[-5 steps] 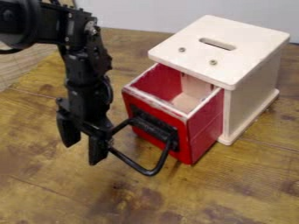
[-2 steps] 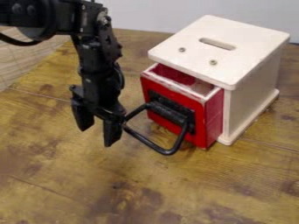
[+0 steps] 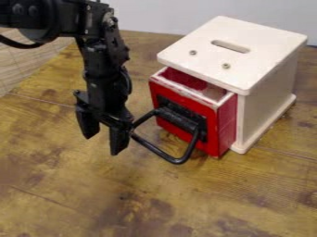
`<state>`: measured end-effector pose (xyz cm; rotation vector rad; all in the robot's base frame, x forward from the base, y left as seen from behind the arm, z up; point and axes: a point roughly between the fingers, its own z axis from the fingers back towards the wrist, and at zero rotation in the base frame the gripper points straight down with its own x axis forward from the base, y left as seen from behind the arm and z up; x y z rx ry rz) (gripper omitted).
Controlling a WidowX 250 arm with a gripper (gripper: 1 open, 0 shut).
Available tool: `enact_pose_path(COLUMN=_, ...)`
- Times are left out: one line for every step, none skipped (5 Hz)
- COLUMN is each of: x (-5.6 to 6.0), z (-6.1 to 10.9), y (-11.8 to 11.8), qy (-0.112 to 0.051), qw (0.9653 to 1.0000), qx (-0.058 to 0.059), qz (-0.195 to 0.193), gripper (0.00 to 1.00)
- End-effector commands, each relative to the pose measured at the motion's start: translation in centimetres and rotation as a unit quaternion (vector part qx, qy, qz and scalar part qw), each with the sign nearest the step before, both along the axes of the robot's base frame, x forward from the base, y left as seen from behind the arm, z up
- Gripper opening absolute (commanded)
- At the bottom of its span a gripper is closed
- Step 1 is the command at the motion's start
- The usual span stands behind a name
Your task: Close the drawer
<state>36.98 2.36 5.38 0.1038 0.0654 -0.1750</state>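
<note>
The red drawer (image 3: 186, 106) sticks out a little from the cream box (image 3: 247, 65), with a strip of its pale wooden inside showing at the top. A black bracket (image 3: 186, 120) and a large black rounded loop handle (image 3: 168, 139) stand on its front. My gripper (image 3: 104, 130) points down just left of the handle, its fingers (image 3: 120, 136) apart, the right one touching or nearly touching the loop's left end. It holds nothing.
The cream box has a slotted top (image 3: 232, 43) and stands on a worn wooden table (image 3: 74, 199). My black arm (image 3: 99, 56) reaches in from the upper left.
From one second ago the drawer has slid in towards the box, and my gripper has moved right and away with the handle. Since 0.4 s ago nothing has moved.
</note>
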Motion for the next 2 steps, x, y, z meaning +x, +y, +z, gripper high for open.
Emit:
enact_pose_path(x=1.18, z=1.72, y=-0.32, qy=-0.039, qw=0.9991, qx=-0.004, qz=0.017, gripper=1.0)
enact_pose_path(x=1.14, z=1.62, y=-0.53, qy=-0.04, qw=0.9989, qx=-0.006, qz=0.024, gripper=1.0)
